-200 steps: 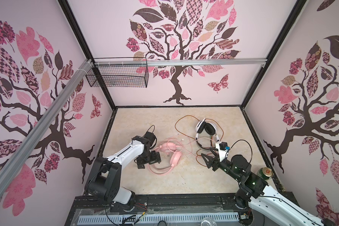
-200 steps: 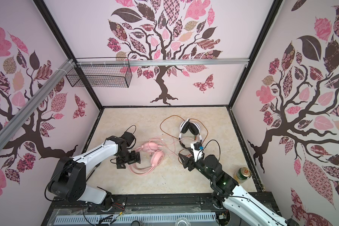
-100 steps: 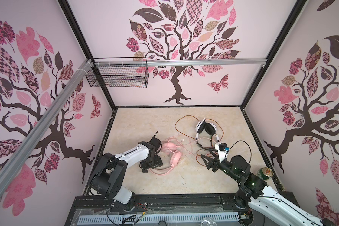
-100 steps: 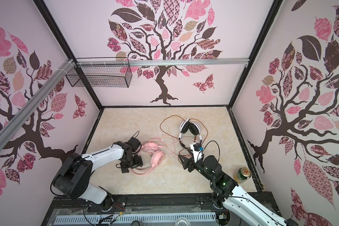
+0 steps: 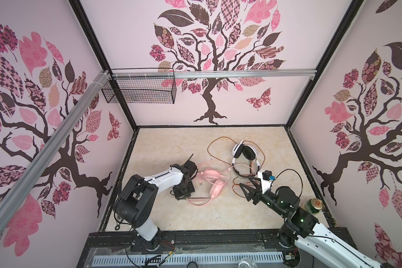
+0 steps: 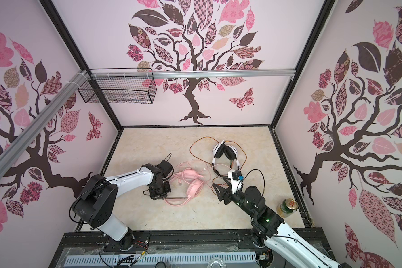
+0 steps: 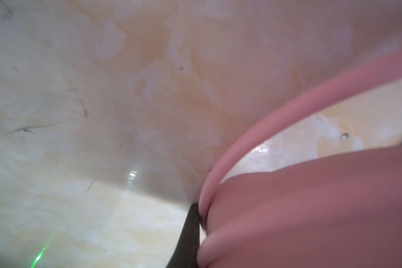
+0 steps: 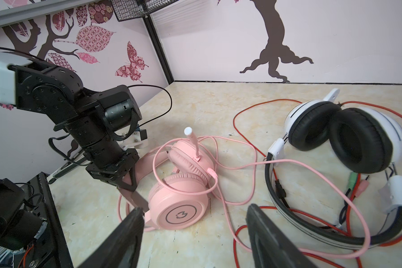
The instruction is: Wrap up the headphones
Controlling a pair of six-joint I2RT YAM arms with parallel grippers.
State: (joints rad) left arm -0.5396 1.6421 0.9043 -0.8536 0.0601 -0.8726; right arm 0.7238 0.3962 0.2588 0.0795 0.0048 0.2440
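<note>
Grip made
Your left gripper point(image 8: 139, 200) just pinched the pink headset point(image 8: 179, 208) band; right gripper point(image 8: 194, 208) spread, free for pink cable point(image 8: 311, 167)

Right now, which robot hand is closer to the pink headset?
Left. The left gripper is clamped on the headband of the pink headset; the right gripper hangs open beside it, not touching.

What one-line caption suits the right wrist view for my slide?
Headphone wrapping: left gripper shut on the pink headset; right gripper open near the white headset.
</note>
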